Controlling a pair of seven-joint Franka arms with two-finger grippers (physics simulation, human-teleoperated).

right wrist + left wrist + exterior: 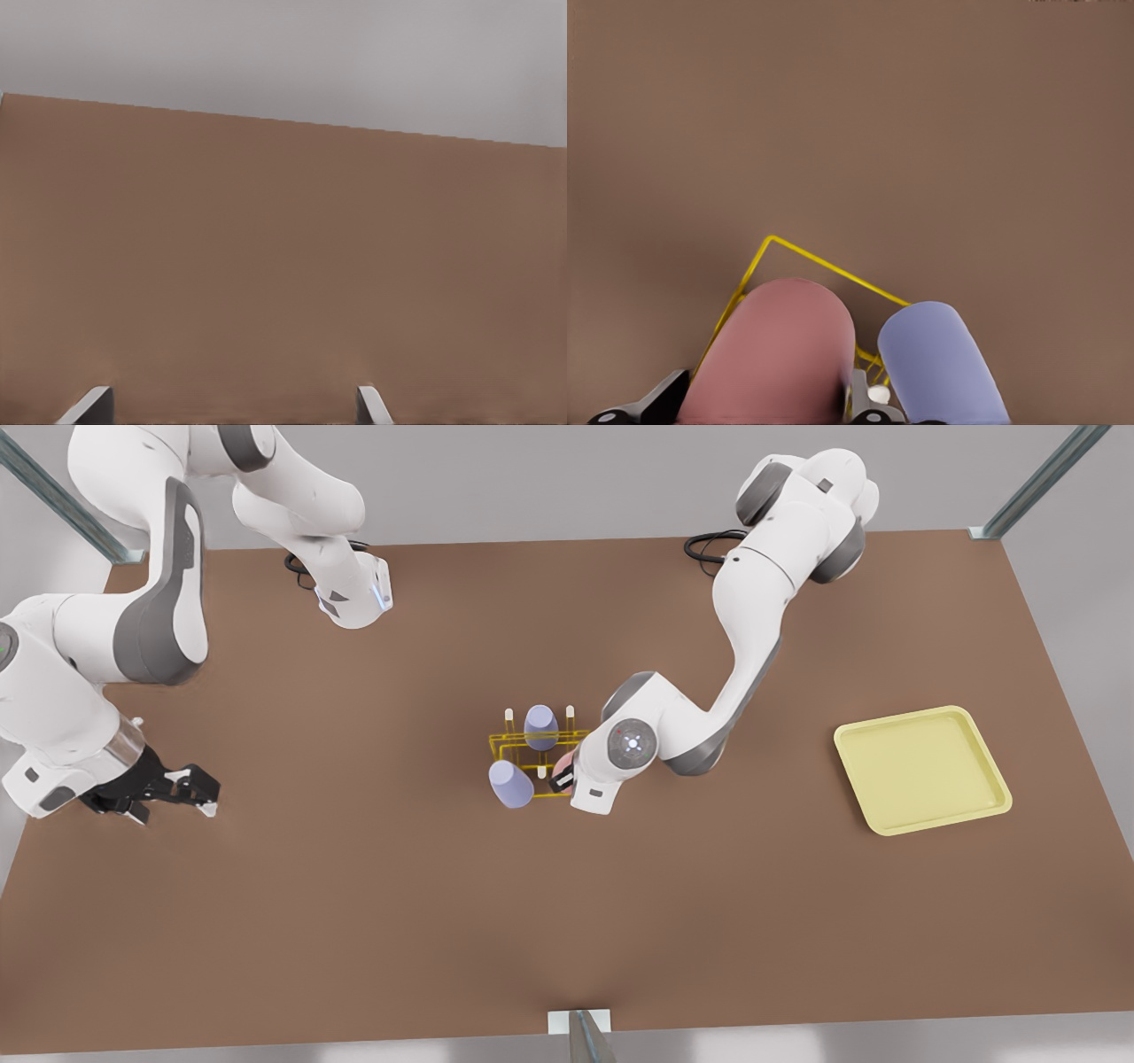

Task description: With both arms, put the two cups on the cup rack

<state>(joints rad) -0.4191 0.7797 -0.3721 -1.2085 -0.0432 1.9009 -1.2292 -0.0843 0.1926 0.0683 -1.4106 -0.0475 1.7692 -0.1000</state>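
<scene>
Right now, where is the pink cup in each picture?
Front view: the pink cup peeks out at the cup rack's corner, gripped by the left hand.
Left wrist view: the pink cup sits big and close, against the cup rack.
Right wrist view: the camera faces the brown table; the open right hand waits.
Shared landmark: the yellow cup rack, in the front and left wrist views.

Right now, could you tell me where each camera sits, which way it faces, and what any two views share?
Front view: high above the table, looking down on both arms, the cup rack and the tray.
Left wrist view: on the arm at the rack, facing the pink cup between the left gripper fingers.
Right wrist view: on the waiting arm, facing bare table; the right gripper is open.
Shared: front and left wrist views show rack and a lavender cup.
</scene>
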